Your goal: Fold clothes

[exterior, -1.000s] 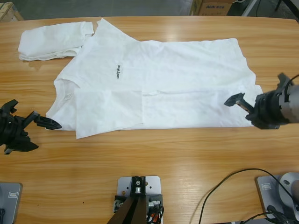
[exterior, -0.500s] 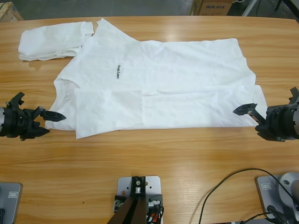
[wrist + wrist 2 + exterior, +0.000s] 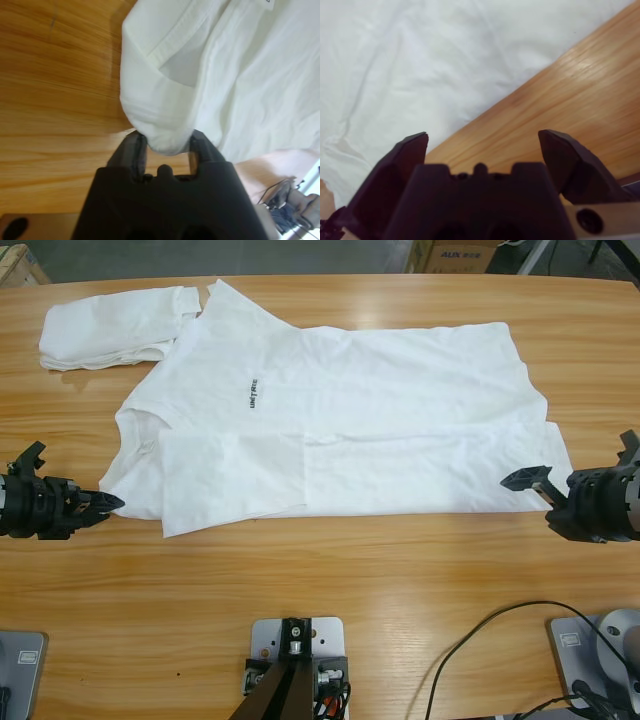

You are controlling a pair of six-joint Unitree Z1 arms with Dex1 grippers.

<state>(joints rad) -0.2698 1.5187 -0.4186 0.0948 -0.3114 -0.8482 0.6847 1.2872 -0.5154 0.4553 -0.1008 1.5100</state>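
T-shirt [image 3: 340, 430]: lies flat across the wooden table [image 3: 350, 580], chest lettering [image 3: 253, 393] up, its long edge on the arms' side already folded over onto the body. It sits between the two grippers.
left gripper [image 3: 163, 141]: jaws part-way apart with the rounded collar/shoulder fold [image 3: 157, 117] of the shirt sitting between the tips. The cloth touches both tips, but I can't confirm a firm clamp. In the high view its tips [image 3: 103, 504] are right at the shirt's collar-end edge.
right gripper [image 3: 482, 142]: jaws wide apart, nothing between them. The hem edge [image 3: 445, 115] is just ahead and to one side of the tips, with bare wood straight ahead. High view puts it [image 3: 535, 480] just beside the hem-end corner, not on it.
folded bundle [image 3: 115, 328]: well beyond the left gripper, touching the shirt's far sleeve. Leave it alone.
step, my read: pinch both ends for the next fold.
how to do it well: right needs to swing toward the cloth and go low so the lower jaw slides under both layers at the hem corner. Left should seat deeper before closing, since a tip-only bite on thin cotton will likely slip. Close both, then lift together and level so the crease stays straight.
risk: one jaw catching only the top layer, which undoes the existing fold.
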